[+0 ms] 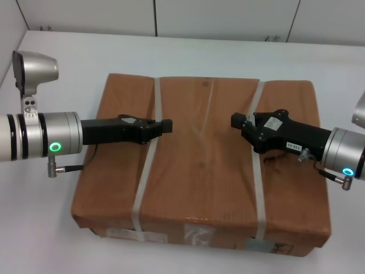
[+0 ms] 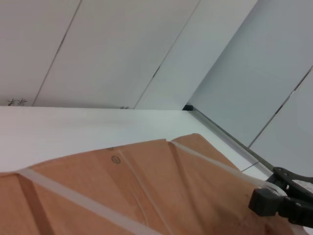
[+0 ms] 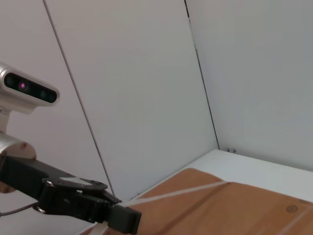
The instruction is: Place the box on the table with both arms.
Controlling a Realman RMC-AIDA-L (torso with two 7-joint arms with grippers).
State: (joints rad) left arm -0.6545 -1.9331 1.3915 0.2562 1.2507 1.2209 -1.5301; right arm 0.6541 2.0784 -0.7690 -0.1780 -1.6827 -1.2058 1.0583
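The brown taped box (image 1: 199,165) lies flat on the white table (image 1: 68,63), bound by two white straps (image 1: 149,160), with labels on its near side (image 1: 197,234). My left gripper (image 1: 166,125) reaches in from the left and holds the left strap over the box top, shut on it. My right gripper (image 1: 235,120) reaches in from the right and holds the right strap, shut on it. The tips face each other with a gap between them. The left wrist view shows the box (image 2: 146,186) and the right gripper (image 2: 261,201). The right wrist view shows the left gripper (image 3: 128,220) above the box (image 3: 234,205).
White wall panels (image 1: 228,17) stand behind the table's far edge. Bare tabletop (image 1: 34,217) lies to the left of the box and beyond it. The box's near side is close to the bottom of the head view.
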